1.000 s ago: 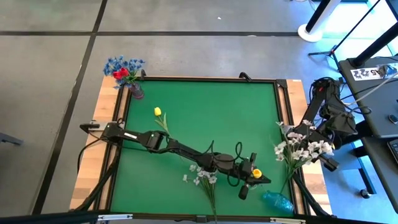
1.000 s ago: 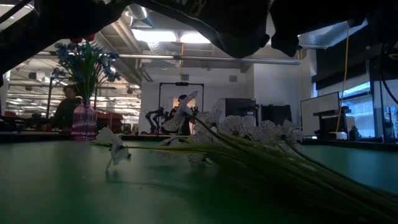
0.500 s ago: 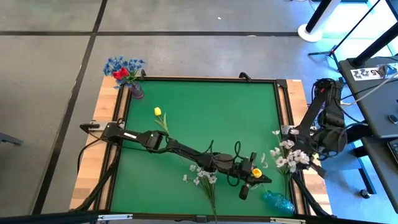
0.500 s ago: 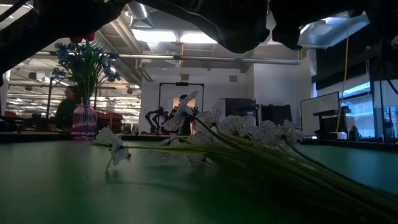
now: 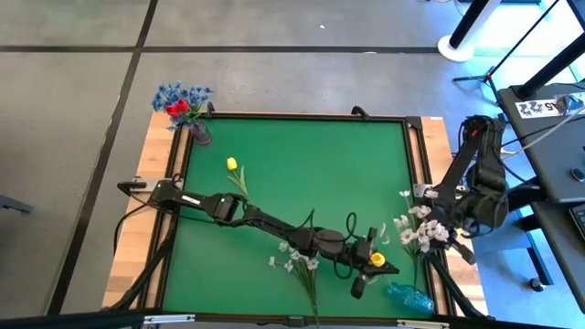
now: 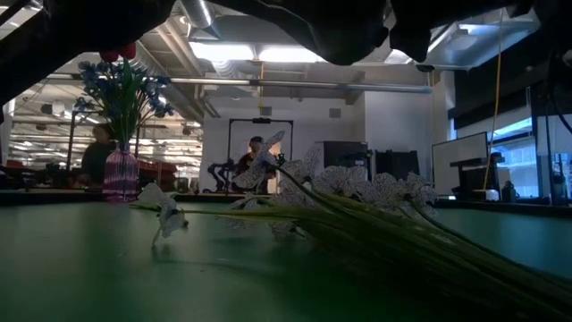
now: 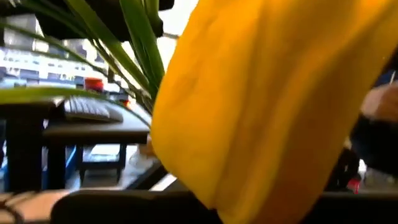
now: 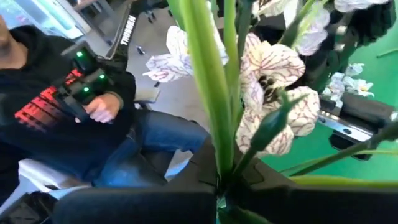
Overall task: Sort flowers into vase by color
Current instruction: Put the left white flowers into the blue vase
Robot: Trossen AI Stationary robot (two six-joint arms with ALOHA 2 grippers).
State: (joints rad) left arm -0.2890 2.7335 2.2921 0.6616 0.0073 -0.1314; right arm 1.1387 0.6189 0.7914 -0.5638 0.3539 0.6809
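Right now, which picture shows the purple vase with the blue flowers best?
The low view: the purple vase stands side-on, with its blue and red flowers rising above it. The high view shows it only from above, at the table's far left corner, its glass showing beside the blooms. Neither wrist view shows it.

The table [image 5: 137, 238] has pale wooden edges and a green mat [image 5: 311, 174] framed in black. It stands on a grey concrete floor [image 5: 73, 91] crossed by dark seams. Off to the right sit a desk [image 5: 558, 100] with cables and a white round stand base [image 5: 457, 46], bright daylight falling there. Looking level across the mat, I see a wide workshop hall: ceiling lights [image 6: 241, 52] and a long pipe [image 6: 295, 83] overhead, a dark frame [image 6: 261, 152] against the far white wall, monitors [image 6: 460, 165] to the right. A person [image 6: 96, 156] sits far behind on the left. Beside the table, another seated person [image 8: 68, 106] in a black top and jeans holds a dark controller [image 8: 84, 84].
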